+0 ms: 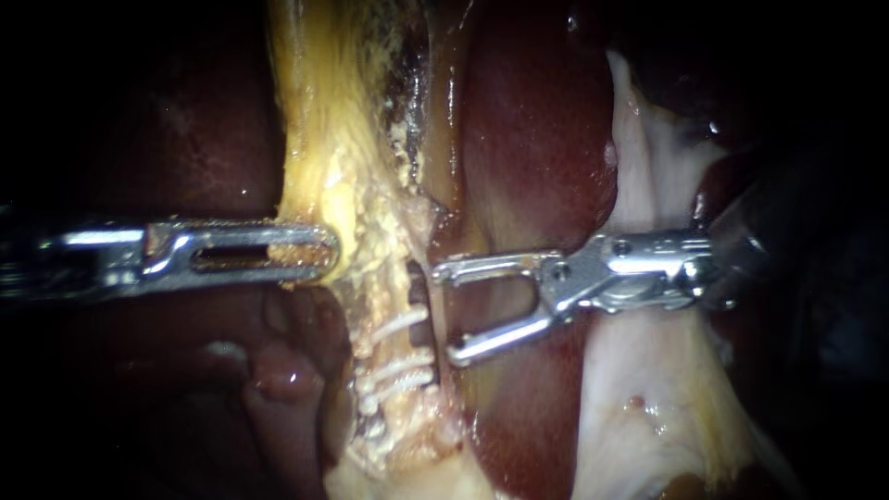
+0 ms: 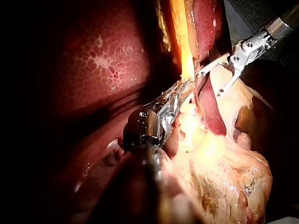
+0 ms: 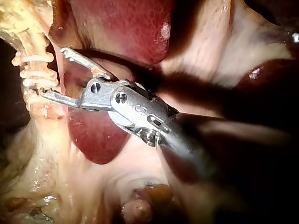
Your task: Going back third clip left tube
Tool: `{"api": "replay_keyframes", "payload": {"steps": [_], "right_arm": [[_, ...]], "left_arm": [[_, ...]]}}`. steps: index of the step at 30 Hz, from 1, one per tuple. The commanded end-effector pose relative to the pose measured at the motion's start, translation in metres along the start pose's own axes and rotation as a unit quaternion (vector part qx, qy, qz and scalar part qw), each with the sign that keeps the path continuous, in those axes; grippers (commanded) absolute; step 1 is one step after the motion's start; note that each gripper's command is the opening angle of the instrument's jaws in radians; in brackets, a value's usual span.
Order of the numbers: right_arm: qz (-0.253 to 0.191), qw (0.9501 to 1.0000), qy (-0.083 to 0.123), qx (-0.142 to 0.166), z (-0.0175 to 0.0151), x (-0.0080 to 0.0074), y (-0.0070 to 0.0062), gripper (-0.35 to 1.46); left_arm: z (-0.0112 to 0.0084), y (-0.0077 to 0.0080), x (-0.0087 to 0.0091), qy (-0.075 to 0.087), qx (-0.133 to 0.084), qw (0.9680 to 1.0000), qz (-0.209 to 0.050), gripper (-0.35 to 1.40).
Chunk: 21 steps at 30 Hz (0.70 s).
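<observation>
the right instrument (image 1: 446, 313) comes in from the right of the frame, bright steel with round pins at its hinge. its claw is spread wide in a v and holds nothing, and its two slim tips sit just beside the clipped tube (image 1: 381, 278).

the left instrument (image 1: 324, 252) enters from the left edge, lying level. its flat, slotted claw is pressed onto the edge of a yellow tissue band (image 1: 315, 139) and pinches it at centre left.

the tube stands at the middle of the frame, its long axis running top to bottom. it is rough, crusted with grainy yellow-white fat. thin white clips (image 1: 400, 324) lie across it, nearly level and tilted slightly up toward the right. one is level with the gap of the open claw, and the others are close together just below it.

behind the tube lies the liver (image 1: 537, 139), dark red, smooth and wet. in the left wrist view its surface shows a fine honeycomb pattern. at the right, pale tissue (image 1: 648, 389), whitish and glistening, spreads toward the lower right corner.
</observation>
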State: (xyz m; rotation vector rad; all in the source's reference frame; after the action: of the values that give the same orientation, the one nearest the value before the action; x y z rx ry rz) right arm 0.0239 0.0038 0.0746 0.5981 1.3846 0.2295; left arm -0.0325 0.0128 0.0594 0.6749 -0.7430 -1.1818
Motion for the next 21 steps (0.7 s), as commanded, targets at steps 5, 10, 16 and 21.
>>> {"api": "replay_keyframes", "payload": {"steps": [5,10,16,21], "right_arm": [[-0.018,0.9998,-0.001,-0.002,-0.0024,0.0011,-0.0010,0.60],[-0.036,0.9992,-0.001,-0.014,-0.0033,0.0029,-0.0011,0.60],[-0.052,0.9985,0.000,-0.020,-0.0040,0.0045,-0.0017,0.60],[-0.053,0.9984,0.003,-0.021,-0.0044,0.0051,-0.0021,0.60]], "left_arm": [[0.0001,0.0001,0.0000,0.001,0.000,1.0000,0.000,-0.35],[0.0001,0.0002,0.0000,0.001,0.000,1.0000,0.000,-0.35],[0.0001,0.0002,0.0000,0.001,0.000,1.0000,0.000,-0.35],[0.0002,0.0003,0.0000,0.001,0.000,1.0000,0.000,-0.35]]}}
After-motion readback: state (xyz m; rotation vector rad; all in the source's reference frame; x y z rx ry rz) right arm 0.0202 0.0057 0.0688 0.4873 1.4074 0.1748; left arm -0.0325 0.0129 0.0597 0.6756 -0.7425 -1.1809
